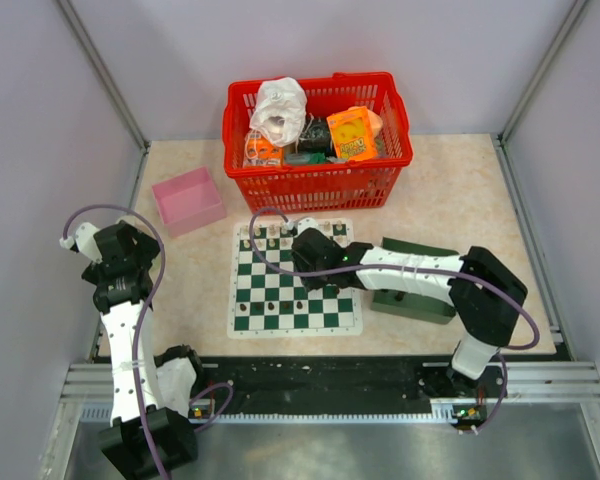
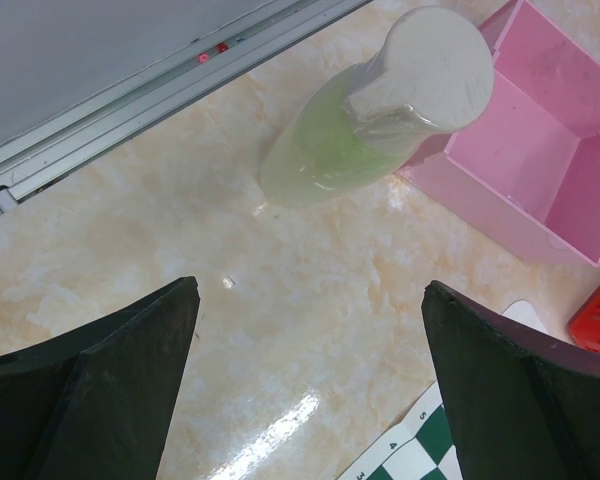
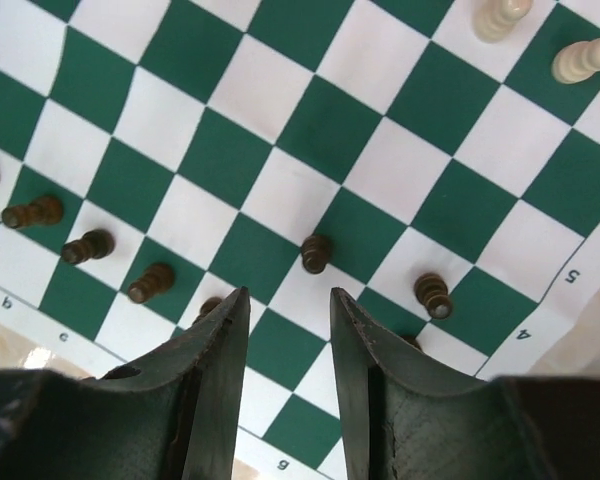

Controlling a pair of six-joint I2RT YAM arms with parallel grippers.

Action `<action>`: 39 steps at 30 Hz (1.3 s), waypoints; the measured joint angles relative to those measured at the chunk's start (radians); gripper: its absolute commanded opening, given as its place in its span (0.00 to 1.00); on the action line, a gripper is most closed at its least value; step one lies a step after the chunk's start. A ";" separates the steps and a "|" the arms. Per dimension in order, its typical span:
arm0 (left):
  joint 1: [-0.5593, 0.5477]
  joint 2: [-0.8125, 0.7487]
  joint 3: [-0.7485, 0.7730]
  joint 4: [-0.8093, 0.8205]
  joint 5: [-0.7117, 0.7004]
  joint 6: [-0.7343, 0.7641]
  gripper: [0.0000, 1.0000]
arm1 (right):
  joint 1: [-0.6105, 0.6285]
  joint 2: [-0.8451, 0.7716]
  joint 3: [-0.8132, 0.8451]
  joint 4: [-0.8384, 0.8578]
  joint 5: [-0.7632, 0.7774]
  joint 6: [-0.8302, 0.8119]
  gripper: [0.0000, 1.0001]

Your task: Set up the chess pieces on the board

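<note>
Black fingers of the right gripper (image 3: pixel 288 300) fill the bottom of the wrist view. Its jaws are a little apart with nothing between them, and it hangs over the chessboard (image 3: pixel 280 130) near the lettered edge. Just beyond the tips one dark pawn (image 3: pixel 315 252) stands free, on the seam of a green and a white square. More dark pawns (image 3: pixel 150 283) stand in a loose line along that same edge, and two cream pieces (image 3: pixel 585 58) stand toward the board's far side. Left of the board and well apart from it, the left gripper (image 2: pixel 310 290) hovers over the tabletop (image 2: pixel 130 220). Its jaws are wide and empty, with a green bottle (image 2: pixel 380 110) and a pink box (image 2: pixel 540 150) beyond it.

My reading is that the dark pawn row is being filled and the lone pawn is the piece in hand. It looks off its square. The next move probably calls for a narrow, centred pinch low on it, without brushing its neighbours, then a short shift into line.
</note>
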 measured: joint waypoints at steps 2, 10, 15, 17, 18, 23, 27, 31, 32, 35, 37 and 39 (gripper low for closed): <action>0.000 0.000 0.000 0.000 0.000 0.000 0.99 | -0.012 0.019 0.013 0.000 0.003 -0.005 0.38; 0.000 0.000 0.000 0.000 0.000 0.000 0.99 | -0.024 0.087 0.034 -0.003 -0.002 -0.016 0.38; 0.000 0.000 0.000 0.000 0.000 0.000 0.99 | -0.024 0.107 0.034 -0.003 -0.006 -0.017 0.34; 0.000 0.000 0.000 0.000 0.000 0.000 0.99 | -0.024 0.116 0.034 -0.002 -0.008 -0.017 0.32; 0.000 0.000 0.000 0.000 0.000 0.000 0.99 | -0.024 0.121 0.034 -0.002 -0.007 -0.018 0.32; 0.000 0.001 0.000 0.001 0.000 0.000 0.99 | -0.024 0.129 0.035 0.000 -0.007 -0.019 0.31; 0.000 0.001 0.000 0.001 0.000 0.000 0.99 | -0.024 0.130 0.043 0.003 -0.003 -0.019 0.31; 0.000 0.001 -0.001 0.001 0.000 0.000 0.99 | -0.024 0.131 0.047 0.007 0.000 -0.021 0.30; 0.000 0.001 -0.002 0.002 0.000 0.000 0.99 | -0.025 0.131 0.047 0.007 0.001 -0.023 0.29; 0.000 0.001 -0.006 0.001 0.000 0.000 0.99 | -0.025 0.131 0.047 0.008 0.004 -0.026 0.25; 0.000 0.001 -0.007 0.001 0.000 0.000 0.99 | -0.025 0.131 0.047 0.007 0.008 -0.026 0.22; 0.000 0.000 -0.007 0.001 0.000 0.000 0.99 | -0.025 0.131 0.047 0.007 0.010 -0.026 0.20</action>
